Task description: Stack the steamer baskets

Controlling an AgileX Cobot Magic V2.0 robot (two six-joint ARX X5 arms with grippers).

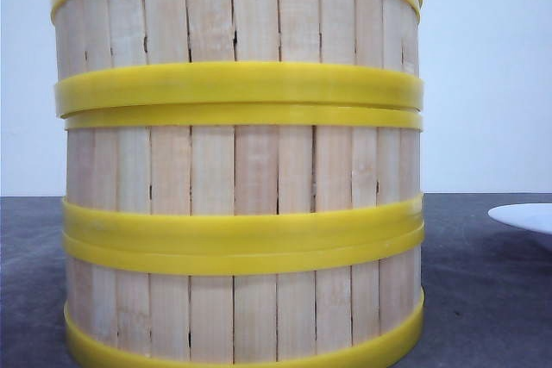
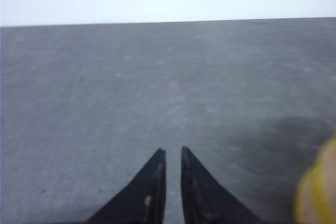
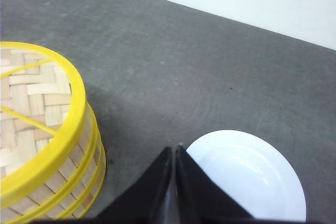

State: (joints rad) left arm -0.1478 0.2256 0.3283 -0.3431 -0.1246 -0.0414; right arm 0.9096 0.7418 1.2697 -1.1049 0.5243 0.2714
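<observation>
Three steamer baskets fill the front view, stacked in one upright column: the bottom one [image 1: 241, 308], the middle one [image 1: 241, 170] and the top one [image 1: 237, 19], with pale slat walls and yellow rims. In the right wrist view the stack [image 3: 68, 174] stands beside and below my right gripper [image 3: 175, 147], which is shut with nothing in it and apart from the stack. My left gripper [image 2: 173, 151] hangs over bare table, its jaws a narrow gap apart and empty. A blurred yellow basket rim [image 2: 317, 187] shows at the edge of that view.
A flat woven lid with a yellow rim [image 3: 31, 98] covers the stack. A white plate [image 3: 247, 177] lies on the dark grey table [image 3: 173, 61] close to my right fingertips, seen also as the plate [image 1: 526, 215] right of the stack. A pale wall stands behind.
</observation>
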